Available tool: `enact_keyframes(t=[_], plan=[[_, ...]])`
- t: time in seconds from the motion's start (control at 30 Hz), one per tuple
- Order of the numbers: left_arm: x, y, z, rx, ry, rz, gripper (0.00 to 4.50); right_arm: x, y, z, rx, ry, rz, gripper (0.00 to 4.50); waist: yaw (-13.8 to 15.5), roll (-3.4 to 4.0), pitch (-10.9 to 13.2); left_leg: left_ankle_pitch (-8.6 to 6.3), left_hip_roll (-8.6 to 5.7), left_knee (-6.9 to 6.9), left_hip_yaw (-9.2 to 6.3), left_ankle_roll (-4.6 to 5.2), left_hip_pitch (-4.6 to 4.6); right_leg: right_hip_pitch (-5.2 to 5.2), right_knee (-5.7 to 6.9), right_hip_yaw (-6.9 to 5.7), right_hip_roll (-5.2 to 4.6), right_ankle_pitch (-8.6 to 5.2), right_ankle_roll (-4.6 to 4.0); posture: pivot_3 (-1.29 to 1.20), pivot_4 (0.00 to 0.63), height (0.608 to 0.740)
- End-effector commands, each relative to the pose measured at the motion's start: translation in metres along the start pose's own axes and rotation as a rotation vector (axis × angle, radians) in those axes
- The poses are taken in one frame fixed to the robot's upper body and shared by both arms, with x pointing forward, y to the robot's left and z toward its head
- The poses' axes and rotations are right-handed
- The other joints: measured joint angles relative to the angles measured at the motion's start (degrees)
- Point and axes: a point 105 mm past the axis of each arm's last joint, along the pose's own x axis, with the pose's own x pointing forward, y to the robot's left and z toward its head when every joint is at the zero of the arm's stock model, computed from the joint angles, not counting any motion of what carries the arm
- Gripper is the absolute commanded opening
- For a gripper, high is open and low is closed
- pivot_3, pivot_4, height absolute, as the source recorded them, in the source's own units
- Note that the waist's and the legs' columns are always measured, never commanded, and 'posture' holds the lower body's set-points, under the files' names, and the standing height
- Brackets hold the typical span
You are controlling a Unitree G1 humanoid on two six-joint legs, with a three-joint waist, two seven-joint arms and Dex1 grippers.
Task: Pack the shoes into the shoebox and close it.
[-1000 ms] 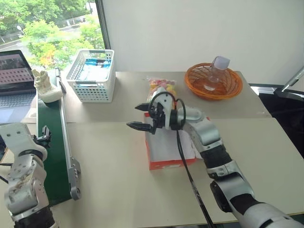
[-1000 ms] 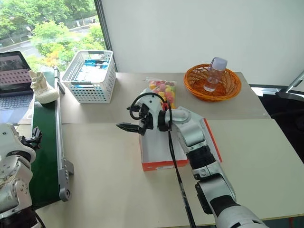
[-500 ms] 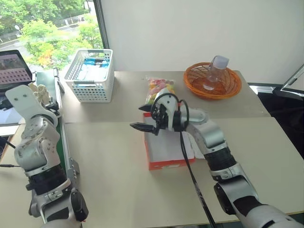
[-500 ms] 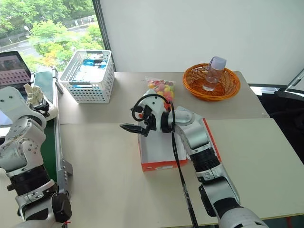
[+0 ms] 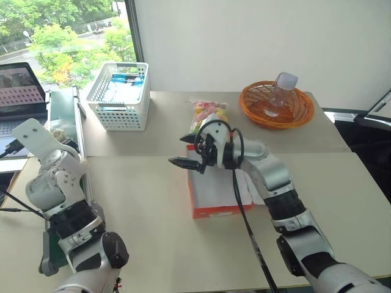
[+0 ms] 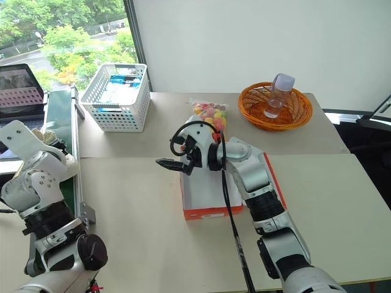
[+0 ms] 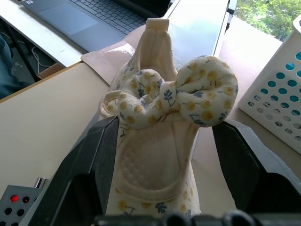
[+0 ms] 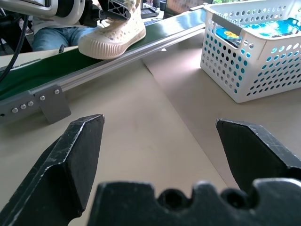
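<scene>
A cream shoe (image 7: 155, 141) with a flowered bow lies on the green belt (image 8: 28, 80) at the table's left edge. My left gripper (image 7: 167, 127) is open and straddles it, one black finger along each side. In the right wrist view the shoe (image 8: 117, 35) rests flat on the belt under that gripper. The red-orange shoebox (image 5: 217, 210) stands at the table's middle, white on top, its lid's red edge (image 6: 275, 180) to the right. My right gripper (image 5: 178, 151) hovers open over the box's far left corner, pointing left, nothing between its fingers.
A white mesh basket (image 5: 118, 96) stands at the back left, beside the belt. A bag of coloured sweets (image 5: 208, 113) lies just behind the shoebox. An orange basket (image 5: 293, 113) with a bottle (image 5: 282, 85) sits at the back right. A laptop (image 5: 21, 91) is beyond the belt.
My left arm has moved a short way over the belt and turned, bringing its gripper around the shoe. The right arm and the shoebox have stayed put.
</scene>
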Motion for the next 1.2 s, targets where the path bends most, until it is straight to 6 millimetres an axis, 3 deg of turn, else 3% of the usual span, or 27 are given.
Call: enact_keyframes(t=[0.03,0.4,0.63,0.8,0.93,1.07,1.2], plan=[[-0.001,0.002,-0.002,-0.047,0.030,0.017,3.30,-0.001,-0.002,0.012,-0.058,-0.025,-0.009,4.48,0.0,0.00,0.0,0.00,0.00,0.00,0.00,-0.01,0.00,0.00,0.00,0.00,0.00,0.00,0.00,0.00,0.150,0.740],[-0.004,0.012,-0.011,-0.106,0.050,0.066,0.05,0.001,-0.012,0.011,-0.085,-0.013,-0.060,4.50,-0.1,0.00,0.0,0.03,0.00,0.00,-0.03,-0.15,0.03,-0.01,0.10,0.00,0.01,0.02,-0.03,0.00,0.150,0.740],[-0.004,0.005,0.000,-0.076,-0.003,0.015,0.01,0.001,-0.016,0.012,-0.087,-0.015,-0.073,4.50,-0.2,0.00,0.0,0.04,0.00,-0.01,-0.03,-0.17,0.04,-0.01,0.10,0.00,0.02,0.02,-0.03,0.00,0.150,0.740],[-0.015,-0.027,0.028,0.046,-0.149,-0.128,0.01,-0.001,-0.019,0.013,-0.083,-0.021,-0.089,4.50,-0.1,-0.05,0.0,0.03,0.00,-0.01,-0.03,-0.20,0.02,-0.02,0.06,-0.01,0.02,0.02,-0.03,0.00,0.150,0.740],[-0.035,-0.071,0.037,0.174,-0.218,-0.346,0.01,-0.004,-0.020,0.018,-0.052,-0.044,-0.090,4.50,0.2,-0.10,0.1,0.02,-0.02,-0.05,-0.05,-0.20,-0.11,-0.06,-0.04,-0.04,0.00,0.03,-0.01,0.00,0.150,0.740],[-0.074,-0.124,0.032,0.308,-0.259,-0.655,0.01,-0.016,-0.029,0.034,0.031,-0.120,-0.106,4.50,0.2,-0.12,0.1,0.03,-0.03,-0.06,-0.05,-0.20,-0.26,-0.20,-0.06,-0.03,-0.01,0.04,0.00,0.00,0.150,0.740],[-0.099,-0.151,0.027,0.334,-0.260,-0.831,0.01,-0.027,-0.039,0.051,0.138,-0.205,-0.124,4.50,0.1,-0.12,0.1,0.10,-0.02,-0.07,-0.02,-0.08,-0.40,-0.40,-0.01,0.01,0.00,0.05,-0.01,0.00,0.150,0.740]])
